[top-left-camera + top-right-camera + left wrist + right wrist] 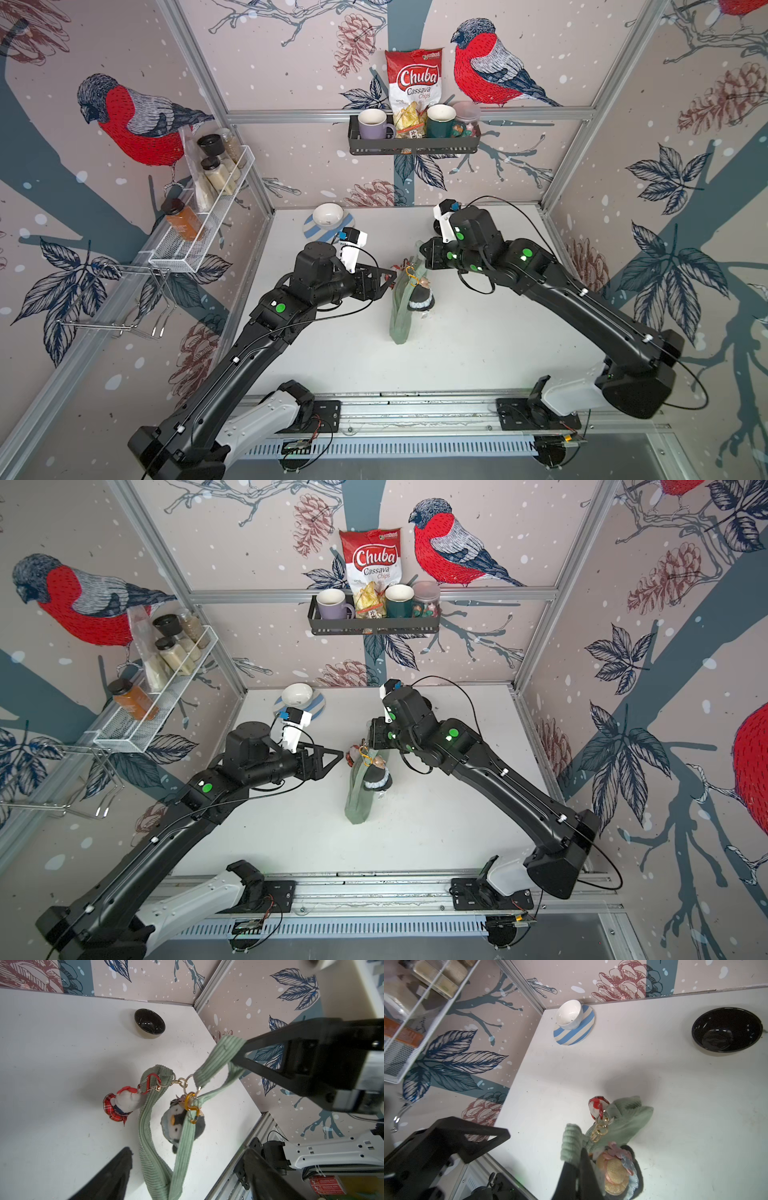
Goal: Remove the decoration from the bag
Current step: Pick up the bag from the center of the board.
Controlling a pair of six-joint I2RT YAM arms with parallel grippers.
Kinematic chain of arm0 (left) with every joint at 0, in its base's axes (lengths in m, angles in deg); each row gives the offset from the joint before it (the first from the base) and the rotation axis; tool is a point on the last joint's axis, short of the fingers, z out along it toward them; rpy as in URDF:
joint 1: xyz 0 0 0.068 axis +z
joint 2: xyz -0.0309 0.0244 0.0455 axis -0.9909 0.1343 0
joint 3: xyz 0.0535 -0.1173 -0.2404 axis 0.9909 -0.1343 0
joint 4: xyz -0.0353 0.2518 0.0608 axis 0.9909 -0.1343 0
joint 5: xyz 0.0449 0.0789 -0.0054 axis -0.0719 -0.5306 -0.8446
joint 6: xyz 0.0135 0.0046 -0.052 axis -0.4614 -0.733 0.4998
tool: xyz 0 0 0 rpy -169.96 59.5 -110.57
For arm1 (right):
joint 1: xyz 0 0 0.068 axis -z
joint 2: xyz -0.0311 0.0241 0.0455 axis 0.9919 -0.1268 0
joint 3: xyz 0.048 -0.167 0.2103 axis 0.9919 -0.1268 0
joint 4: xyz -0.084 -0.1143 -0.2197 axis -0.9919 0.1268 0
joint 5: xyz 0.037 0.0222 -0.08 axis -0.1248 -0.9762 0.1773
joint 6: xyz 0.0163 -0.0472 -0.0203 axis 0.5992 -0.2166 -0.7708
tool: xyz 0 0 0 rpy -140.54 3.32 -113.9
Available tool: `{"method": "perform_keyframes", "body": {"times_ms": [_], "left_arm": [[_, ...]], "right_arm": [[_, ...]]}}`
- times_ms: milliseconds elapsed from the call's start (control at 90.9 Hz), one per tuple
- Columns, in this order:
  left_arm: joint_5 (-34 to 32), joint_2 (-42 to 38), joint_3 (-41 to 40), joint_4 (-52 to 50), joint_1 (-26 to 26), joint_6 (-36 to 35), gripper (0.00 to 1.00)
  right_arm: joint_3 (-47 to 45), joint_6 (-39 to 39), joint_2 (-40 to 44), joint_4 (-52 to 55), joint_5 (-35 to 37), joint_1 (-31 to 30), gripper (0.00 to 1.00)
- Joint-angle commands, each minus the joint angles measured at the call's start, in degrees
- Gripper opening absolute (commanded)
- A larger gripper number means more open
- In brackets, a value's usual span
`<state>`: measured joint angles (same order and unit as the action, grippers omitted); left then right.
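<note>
1. Centrally, finds the sage-green corduroy bag [399, 320] standing up from the middle of the white desk [478, 332], upper end lifted, lower end apparently resting on the surface nearer the arm bases.
2. Notes the right end effector [239, 1054] clamped tight on the bag's strap [220, 1057], holding that loop up in the air.
3. Notes the left end effector [334, 756] with jaws parted and nothing between them, just beside the bag's raised end.
4. Traces gold metal rings [180, 1081] joining the strap to the bag's upper corner.
5. Spots a red carabiner [150, 1082] clipped at that corner, carrying a white plush figure [124, 1102] in red cap and tartan skirt, hanging on the side toward the left arm.
6. Spots a yellow carabiner [191, 1105] hooked on the rings, carrying a penguin plush [174, 1125], pressed against the bag and crossed by the strap.
7. Places a black bowl [726, 1029] farther back on the desk, well apart from the bag.
8. Places a white bowl [569, 1014] on a blue-striped plate [581, 1032] in the back corner on the left arm's side.
</note>
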<state>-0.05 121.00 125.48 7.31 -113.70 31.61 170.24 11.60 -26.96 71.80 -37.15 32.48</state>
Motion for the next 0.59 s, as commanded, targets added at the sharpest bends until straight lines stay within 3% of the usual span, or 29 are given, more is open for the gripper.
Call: {"method": "perform_keyframes", "body": {"times_ms": [0,154,385,583], "left_arm": [[1.0,0.54,-2.15,9.22,-0.39,1.39,0.75],[4.31,1.91,-5.63,17.54,-1.02,2.79,0.6],[2.46,4.83,-8.41,22.71,-7.23,1.96,0.58],[0.76,7.24,-11.3,27.29,-8.02,2.59,0.58]], "right_arm": [[-2.97,1.14,3.11,-7.41,-6.19,0.93,0.07],[-6.91,0.55,5.36,-10.87,-13.2,2.78,0.09],[-10.09,1.14,6.54,-12.72,-15.75,4.31,0.08],[-11.85,1.29,7.58,-14.04,-17.5,4.79,0.07]]}}
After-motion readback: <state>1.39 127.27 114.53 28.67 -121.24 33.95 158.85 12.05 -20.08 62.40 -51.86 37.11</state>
